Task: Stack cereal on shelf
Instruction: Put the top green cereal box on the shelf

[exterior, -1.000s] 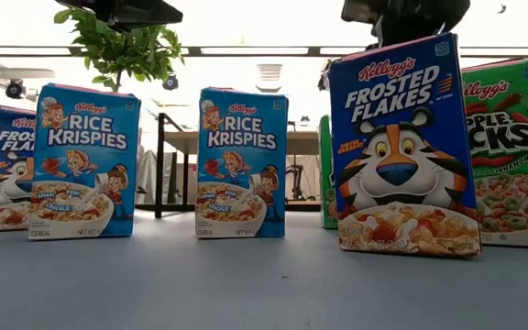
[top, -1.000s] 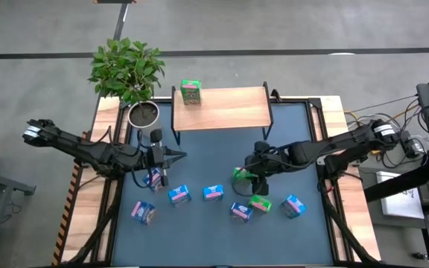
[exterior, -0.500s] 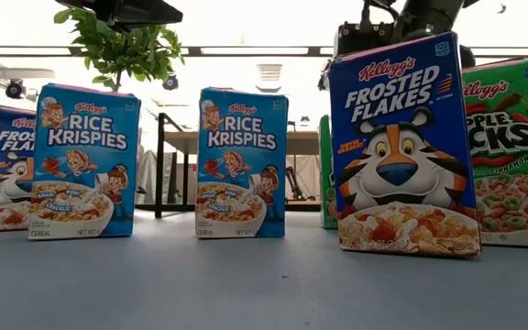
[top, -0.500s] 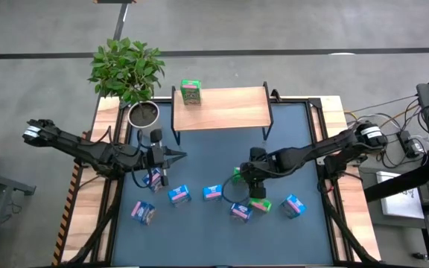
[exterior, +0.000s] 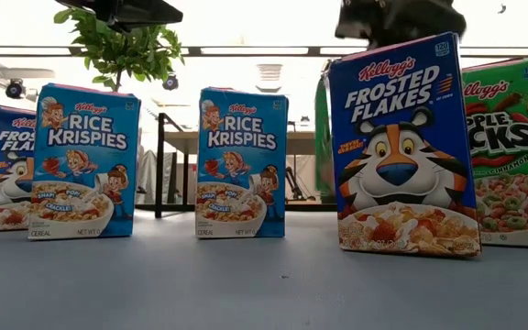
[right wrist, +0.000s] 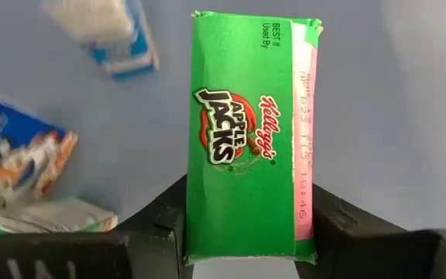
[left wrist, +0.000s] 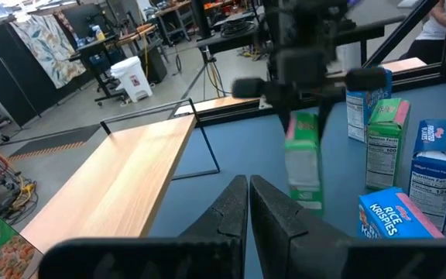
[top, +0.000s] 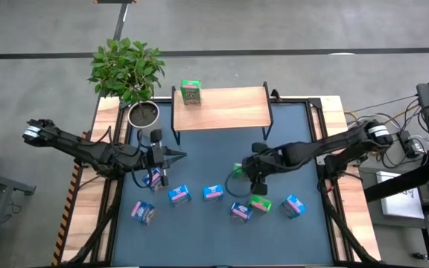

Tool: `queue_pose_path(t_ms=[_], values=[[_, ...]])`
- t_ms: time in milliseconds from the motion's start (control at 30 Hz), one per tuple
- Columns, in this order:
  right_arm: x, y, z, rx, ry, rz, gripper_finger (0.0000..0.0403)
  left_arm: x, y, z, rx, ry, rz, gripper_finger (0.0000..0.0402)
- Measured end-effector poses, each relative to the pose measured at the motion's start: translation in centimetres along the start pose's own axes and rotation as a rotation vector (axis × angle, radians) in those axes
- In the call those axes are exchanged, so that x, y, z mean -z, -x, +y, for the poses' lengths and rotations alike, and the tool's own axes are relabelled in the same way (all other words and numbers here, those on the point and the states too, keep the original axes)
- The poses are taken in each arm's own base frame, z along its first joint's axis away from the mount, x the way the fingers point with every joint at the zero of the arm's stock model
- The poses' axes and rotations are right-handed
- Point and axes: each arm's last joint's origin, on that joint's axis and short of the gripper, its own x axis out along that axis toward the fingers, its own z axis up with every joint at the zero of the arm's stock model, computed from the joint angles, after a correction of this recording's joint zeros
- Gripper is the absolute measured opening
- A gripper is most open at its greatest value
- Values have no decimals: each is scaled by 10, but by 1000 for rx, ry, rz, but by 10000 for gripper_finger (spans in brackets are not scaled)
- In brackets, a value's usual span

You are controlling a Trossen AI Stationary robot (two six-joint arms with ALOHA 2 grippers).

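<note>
The right end effector point(top: 246, 173) is clamped on a green cardboard Apple Jacks box point(right wrist: 250, 136) and has just lifted it off the dark blue-grey surface point(top: 289, 134), right of centre, ready for carrying to the light-wood shelf point(top: 222, 108). The left end effector point(top: 179, 155), fingers together, waits near the left edge.

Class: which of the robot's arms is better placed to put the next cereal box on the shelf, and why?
Probably the right. Its gripper already clamps a green Apple Jacks box, lifted clear of the table, near the shelf. The left gripper hangs shut and empty.
</note>
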Motion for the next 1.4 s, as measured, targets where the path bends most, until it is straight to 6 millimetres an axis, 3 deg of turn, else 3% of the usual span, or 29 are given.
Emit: queue_pose_path(t_ms=[333, 500, 900, 1100, 1400], values=[[-60, 65, -46, -4, -21, -200, 143, 0, 0, 0, -1, 2, -3, 0], [-87, 80, -79, 40, -15, -284, 142, -1, 0, 0, -1, 1, -5, 0], [-130, 42, -151, 174, 47, -270, 142, -1, 1, 1, -3, -6, -11, 0], [-143, 24, -167, 193, 73, -250, 151, -1, 1, 1, -4, -13, -11, 0], [-153, 3, -180, 178, 64, -214, 207, -1, 1, 1, -4, -20, -11, 0]])
